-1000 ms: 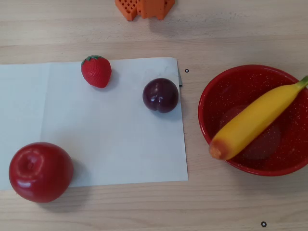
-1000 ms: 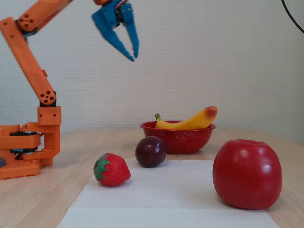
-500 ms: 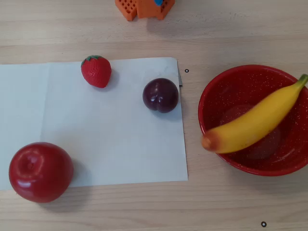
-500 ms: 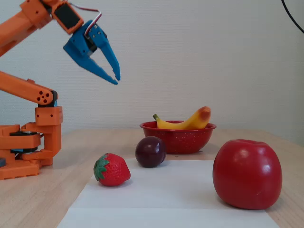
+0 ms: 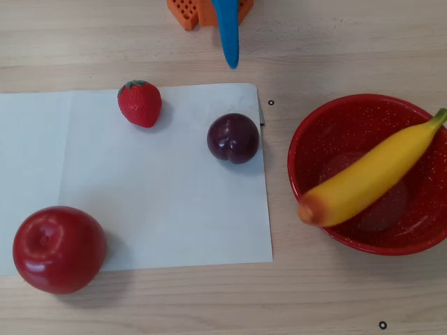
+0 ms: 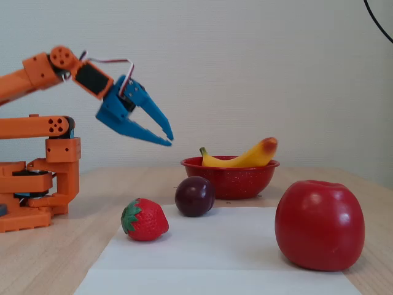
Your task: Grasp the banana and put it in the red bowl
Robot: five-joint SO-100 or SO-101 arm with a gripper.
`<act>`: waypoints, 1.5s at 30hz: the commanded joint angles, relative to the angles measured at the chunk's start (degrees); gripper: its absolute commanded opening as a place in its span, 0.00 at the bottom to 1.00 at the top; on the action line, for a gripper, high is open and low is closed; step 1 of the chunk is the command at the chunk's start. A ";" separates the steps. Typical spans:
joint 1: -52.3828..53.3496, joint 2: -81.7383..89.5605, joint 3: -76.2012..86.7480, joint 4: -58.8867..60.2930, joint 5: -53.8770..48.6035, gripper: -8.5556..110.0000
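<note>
The yellow banana [image 5: 370,178] lies across the red bowl [image 5: 314,139], its orange end over the bowl's left rim and its green stem at the right edge of the overhead view. In the fixed view the banana [image 6: 245,157] rests on the rim of the red bowl [image 6: 230,178]. My blue gripper [image 6: 167,136] hangs in the air left of the bowl, open and holding nothing. Only a blue finger tip [image 5: 229,42] enters the overhead view from the top.
A white paper sheet [image 5: 167,209] carries a strawberry [image 5: 140,103], a dark plum [image 5: 232,138] and a big red apple [image 5: 59,248]. The orange arm base [image 6: 37,190] stands at the left of the fixed view.
The arm has folded down and the gripper has dropped lower, its fingers swinging toward the bowl. The banana has rocked slightly in the bowl.
</note>
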 commanded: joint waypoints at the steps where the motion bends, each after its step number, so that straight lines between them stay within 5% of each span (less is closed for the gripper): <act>1: -3.25 1.93 0.53 -7.21 0.35 0.08; 10: -3.96 7.91 23.12 -33.93 2.29 0.07; 27: -5.27 8.00 23.12 -5.62 -3.52 0.08; 45: -5.27 7.91 23.12 -2.46 -4.66 0.08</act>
